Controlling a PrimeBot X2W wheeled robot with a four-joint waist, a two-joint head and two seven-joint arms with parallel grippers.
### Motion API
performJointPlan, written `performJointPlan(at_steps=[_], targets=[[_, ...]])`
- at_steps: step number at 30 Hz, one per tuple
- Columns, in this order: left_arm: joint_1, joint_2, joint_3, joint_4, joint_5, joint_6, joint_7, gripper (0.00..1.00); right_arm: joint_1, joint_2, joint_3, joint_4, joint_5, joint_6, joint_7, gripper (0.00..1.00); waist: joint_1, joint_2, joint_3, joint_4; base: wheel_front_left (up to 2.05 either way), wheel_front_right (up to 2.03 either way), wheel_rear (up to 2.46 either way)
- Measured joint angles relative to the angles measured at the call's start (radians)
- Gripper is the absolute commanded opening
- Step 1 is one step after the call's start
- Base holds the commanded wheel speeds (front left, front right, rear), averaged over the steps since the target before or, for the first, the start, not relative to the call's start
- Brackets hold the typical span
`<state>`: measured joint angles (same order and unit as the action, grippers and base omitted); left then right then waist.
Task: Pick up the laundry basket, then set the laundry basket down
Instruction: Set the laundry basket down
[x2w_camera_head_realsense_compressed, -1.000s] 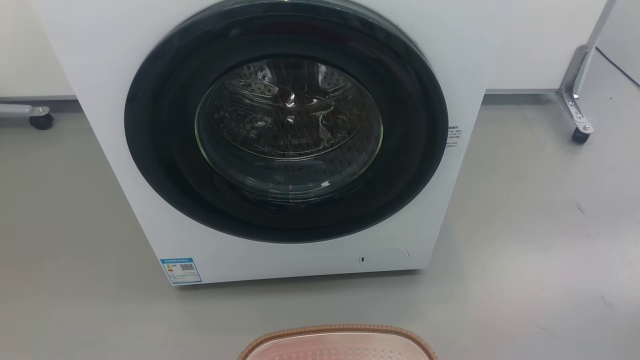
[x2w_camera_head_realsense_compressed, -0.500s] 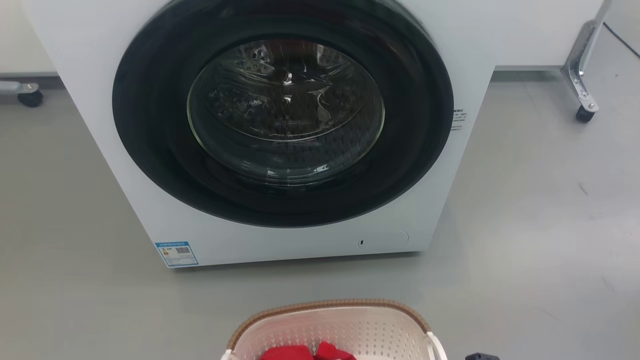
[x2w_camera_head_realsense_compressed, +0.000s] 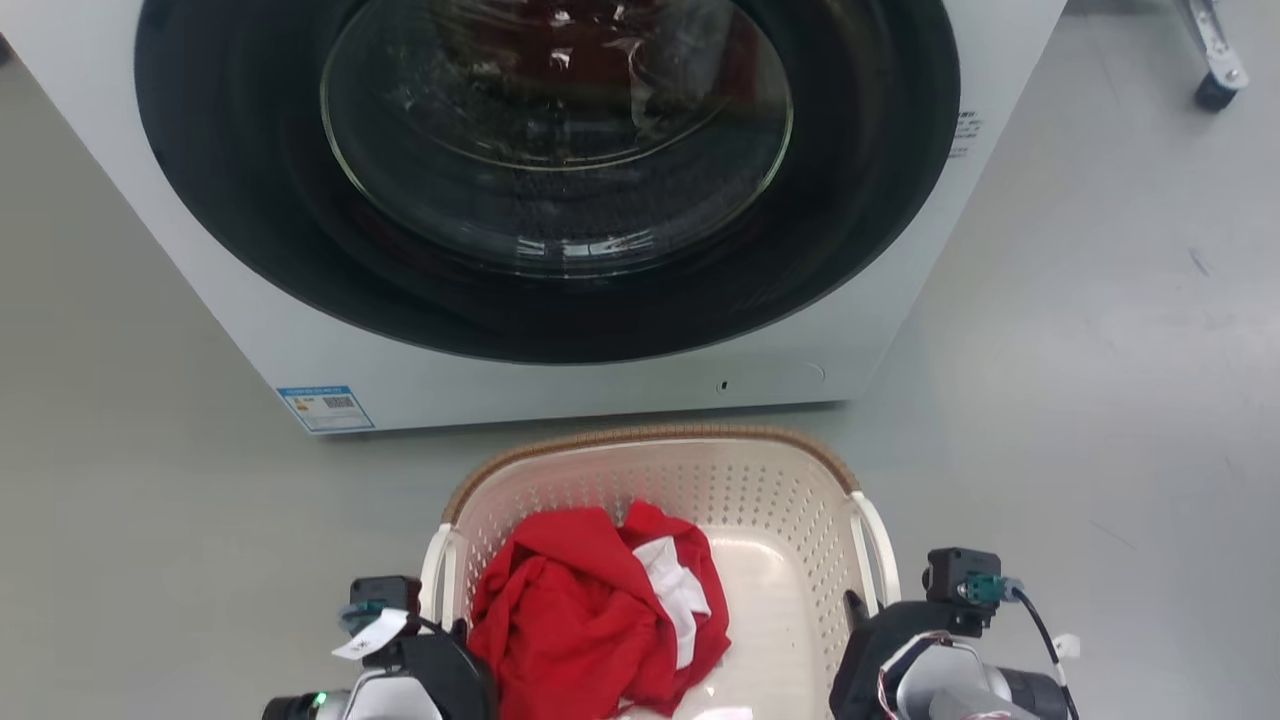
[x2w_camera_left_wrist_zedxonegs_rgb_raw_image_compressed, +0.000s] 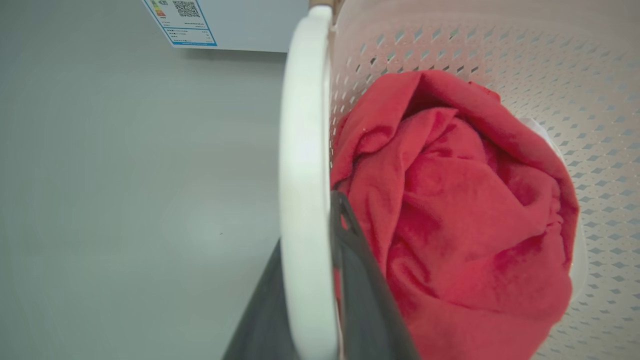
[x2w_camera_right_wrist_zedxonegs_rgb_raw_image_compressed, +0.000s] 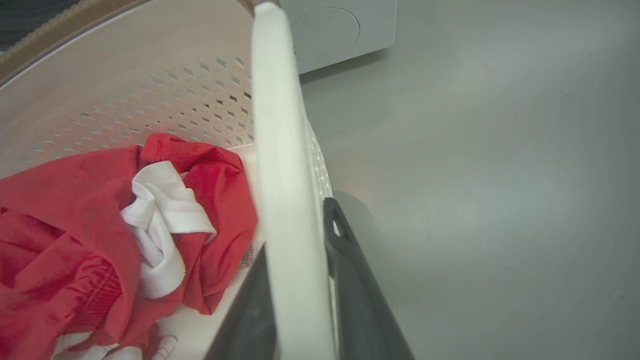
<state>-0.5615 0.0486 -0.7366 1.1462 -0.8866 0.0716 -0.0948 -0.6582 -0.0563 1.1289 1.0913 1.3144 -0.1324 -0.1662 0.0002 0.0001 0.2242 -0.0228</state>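
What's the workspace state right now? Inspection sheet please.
Surface: grey floor, faint scuff marks.
Job's things: laundry basket just in front of the washing machine; cannot tell whether it is lifted.
Clutter: red garment and white cloth inside the basket.
Grippers: left tool shut across the left handle; right tool shut across the right handle.
Cables: black cable at the right wrist.
Surroundings: washer door looks shut; caster at far right.
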Motion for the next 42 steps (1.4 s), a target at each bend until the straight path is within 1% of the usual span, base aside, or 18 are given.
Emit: performJointPlan(at_steps=[11, 16, 42], targets=[[-0.155, 0.007, 0.010, -0.012, 0.008, 0.001, -0.014, 0.00, -0.153, 0.002, -0.006, 0.042, -0.015, 0.000, -0.014, 0.00, 0.0001, 0.0001, 0.158, 0.009, 0.00, 0.00, 0.00], [-0.217, 0.006, 0.012, -0.017, 0.010, 0.008, -0.023, 0.00, -0.212, 0.001, -0.011, 0.055, -0.030, 0.000, -0.022, 0.00, 0.0000, 0.0001, 0.232, 0.019, 0.00, 0.00, 0.00], [-0.482, 0.015, 0.031, -0.018, 0.035, 0.009, -0.067, 0.00, -0.499, -0.004, -0.011, 0.110, -0.076, 0.000, -0.051, 0.00, 0.0000, 0.0000, 0.618, 0.056, 0.00, 0.00, 0.00]])
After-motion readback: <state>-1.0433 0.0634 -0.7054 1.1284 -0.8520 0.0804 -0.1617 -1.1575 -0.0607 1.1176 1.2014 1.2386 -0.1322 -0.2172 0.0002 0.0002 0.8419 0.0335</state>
